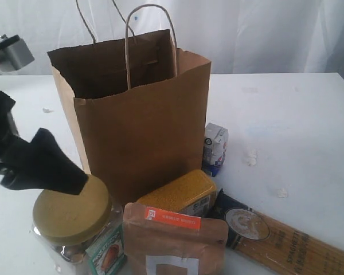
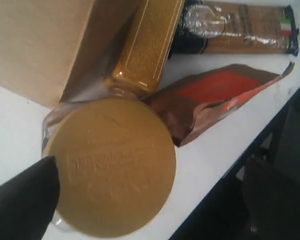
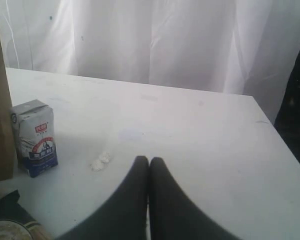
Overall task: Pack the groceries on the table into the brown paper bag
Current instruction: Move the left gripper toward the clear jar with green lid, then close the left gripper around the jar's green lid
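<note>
The brown paper bag [image 1: 139, 120] stands open and upright on the table [image 1: 286, 120]. In front of it are the groceries: a clear jar with an olive-yellow lid [image 1: 71, 216], a yellow-grain bottle [image 1: 180, 195], a brown pouch with an orange label [image 1: 175, 238], a spaghetti pack [image 1: 295, 247] and a small white-blue carton [image 1: 215, 148]. My left gripper [image 1: 69, 180] hovers at the jar lid [image 2: 110, 167], open; both black fingers show, on either side of the lid. My right gripper [image 3: 149, 161] is shut and empty over bare table, away from the carton [image 3: 35, 137].
White crumbs [image 1: 251, 157] lie on the table to the right of the carton. The table's front edge [image 2: 230, 172] runs close to the jar and pouch. A grey device [image 1: 11, 52] sits at the far left. A white curtain hangs behind.
</note>
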Tool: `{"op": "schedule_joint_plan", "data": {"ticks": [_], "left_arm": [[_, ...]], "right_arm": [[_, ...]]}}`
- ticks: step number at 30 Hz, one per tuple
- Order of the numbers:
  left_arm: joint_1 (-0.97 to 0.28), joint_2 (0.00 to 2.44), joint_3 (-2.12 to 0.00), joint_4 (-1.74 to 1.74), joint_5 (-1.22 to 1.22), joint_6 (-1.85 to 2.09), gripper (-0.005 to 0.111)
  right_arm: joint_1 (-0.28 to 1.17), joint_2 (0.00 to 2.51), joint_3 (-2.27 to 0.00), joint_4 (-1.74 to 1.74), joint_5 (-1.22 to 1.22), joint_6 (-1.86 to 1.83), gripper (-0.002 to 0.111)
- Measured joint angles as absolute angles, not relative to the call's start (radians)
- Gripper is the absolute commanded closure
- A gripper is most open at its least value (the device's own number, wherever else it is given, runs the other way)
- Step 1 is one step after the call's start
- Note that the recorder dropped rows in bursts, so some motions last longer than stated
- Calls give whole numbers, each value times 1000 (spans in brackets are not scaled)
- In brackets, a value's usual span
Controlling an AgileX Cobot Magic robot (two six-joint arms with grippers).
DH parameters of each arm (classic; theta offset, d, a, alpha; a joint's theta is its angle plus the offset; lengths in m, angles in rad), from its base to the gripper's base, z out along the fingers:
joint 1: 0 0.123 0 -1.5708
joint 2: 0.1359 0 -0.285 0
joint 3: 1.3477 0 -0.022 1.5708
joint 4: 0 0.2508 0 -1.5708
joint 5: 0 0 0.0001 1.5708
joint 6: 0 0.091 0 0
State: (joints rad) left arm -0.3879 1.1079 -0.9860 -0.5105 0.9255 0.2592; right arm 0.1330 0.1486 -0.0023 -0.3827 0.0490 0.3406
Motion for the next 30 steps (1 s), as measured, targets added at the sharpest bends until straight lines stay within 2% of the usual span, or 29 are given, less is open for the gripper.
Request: {"op": "schedule_joint_plan", "data": {"ticks": [5,12,20,27,30], "left_arm": [[-395,1108,-939,-538,778,263,1],[-395,1108,-938,-548,749,301,1],[-404,1151,-999,-383,1017,518,1],[-409,1168,-1037,-322,972,596,1],[-454,1208,-1037,-316,1010,721,1]], "right_arm": [[133,149,-2,-383,49,341,108],[133,149,-2,-383,49,341,108],[133,149,-2,-383,49,341,108],[133,149,-2,-383,49,341,108],[133,149,-2,-383,49,341,108]]}}
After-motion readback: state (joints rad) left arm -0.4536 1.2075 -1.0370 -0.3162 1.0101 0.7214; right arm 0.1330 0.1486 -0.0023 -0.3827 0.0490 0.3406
